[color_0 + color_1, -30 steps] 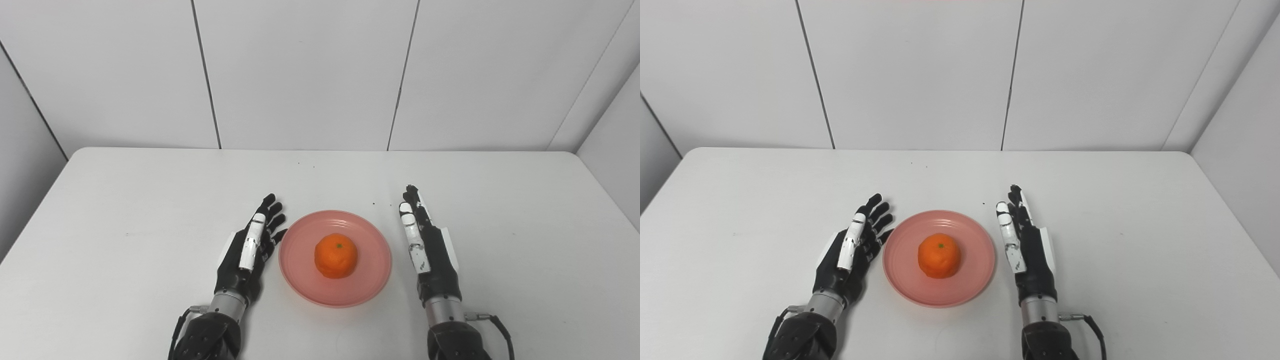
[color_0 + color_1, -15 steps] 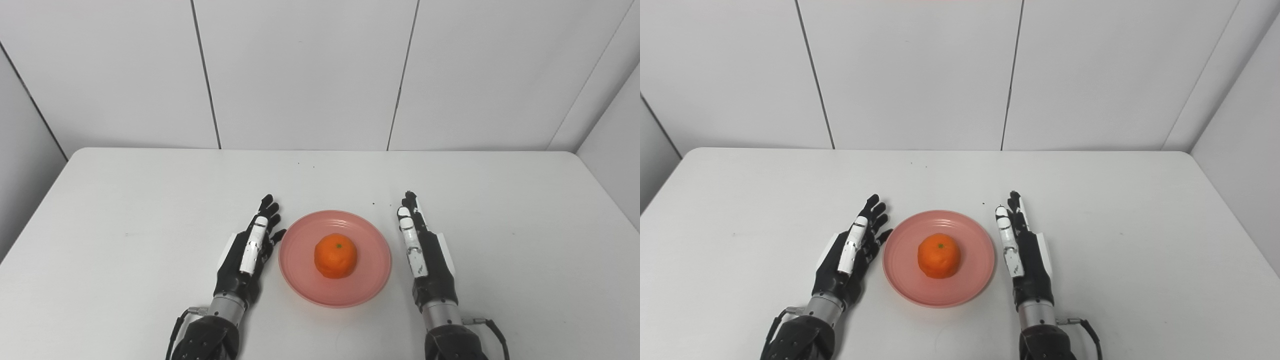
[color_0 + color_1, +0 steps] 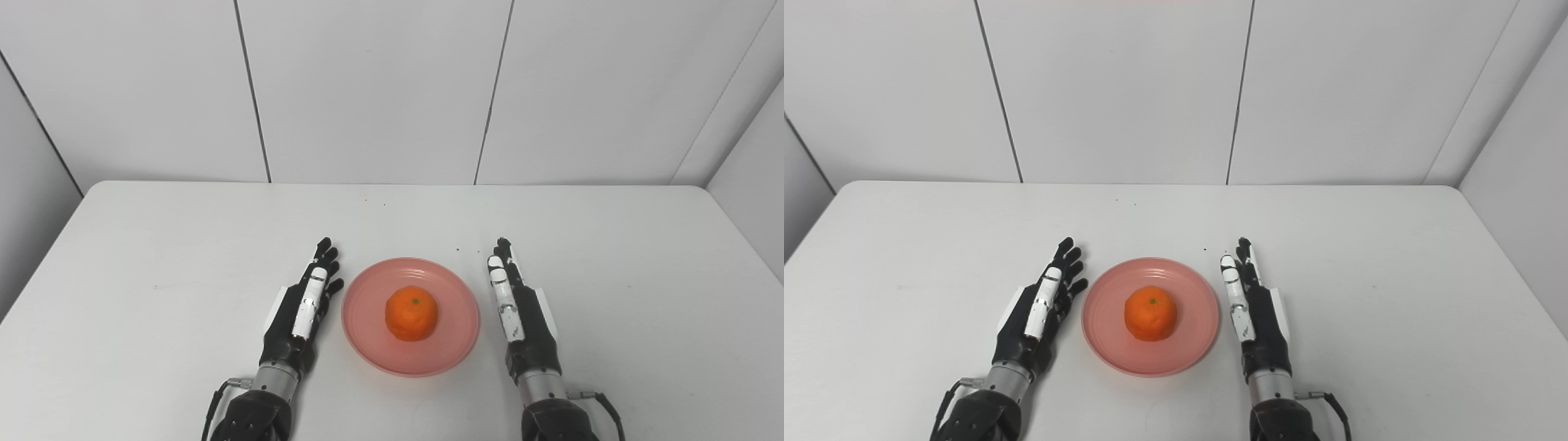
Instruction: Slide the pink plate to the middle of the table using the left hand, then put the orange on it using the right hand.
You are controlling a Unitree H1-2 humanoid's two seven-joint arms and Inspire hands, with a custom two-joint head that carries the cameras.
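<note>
The pink plate [image 3: 456, 334] sits near the middle of the white table, toward its front edge. An orange [image 3: 411, 313] rests upright in the plate's centre, green stem spot on top. My left hand [image 3: 300, 312] lies just left of the plate, open, fingers stretched forward, a small gap from the rim. On the other side my right hand [image 3: 520, 312] stands edge-on, open, fingers straight, apart from the rim. Neither hand holds anything.
The white table [image 3: 184, 245] has rounded far corners and is bounded by white wall panels behind and at both sides. A few small dark specks [image 3: 457, 250] lie on the surface beyond the plate.
Both hands have drawn back slightly toward the front edge, and the left hand's fingers have come closer together. The plate and orange have not moved.
</note>
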